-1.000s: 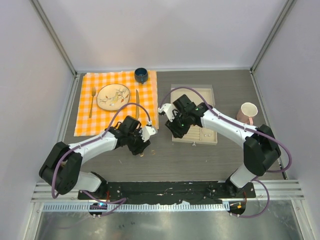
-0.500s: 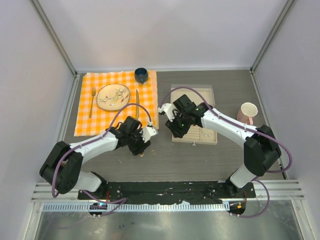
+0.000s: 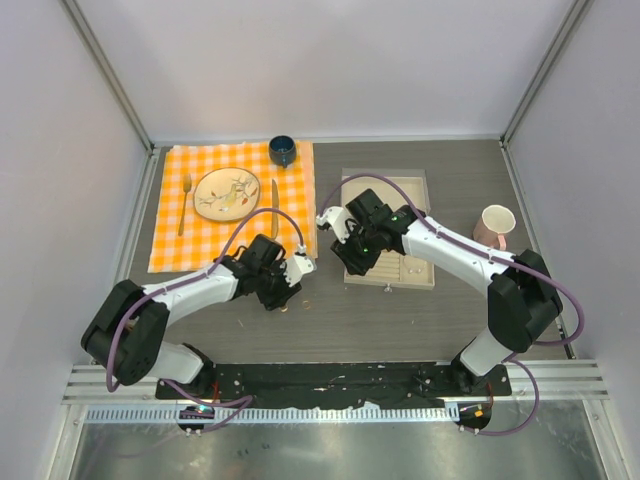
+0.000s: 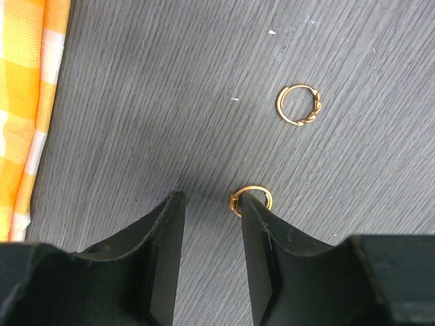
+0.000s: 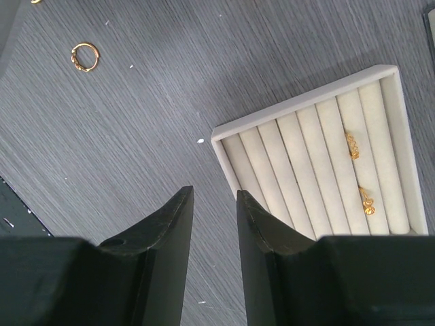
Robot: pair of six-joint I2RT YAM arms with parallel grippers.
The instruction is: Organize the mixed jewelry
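- Jewelry is split: a small gold ring [image 4: 251,199] and a twisted gold ring [image 4: 299,106] lie on the dark table [image 4: 136,102], and gold pieces [image 5: 352,145] sit in the slotted tray [image 5: 272,146].
- Left gripper [image 4: 212,200]: jaws partly apart and empty, one fingertip touching the small ring.
- Right gripper [image 5: 215,195]: jaws narrow and empty, beside the tray corner.
- Likely step: picking up the small ring. The left gripper needs to shift sideways to straddle it.

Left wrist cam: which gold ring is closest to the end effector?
The lower ring, right at a fingertip of the left end effector; the twisted ring lies apart, higher in view.
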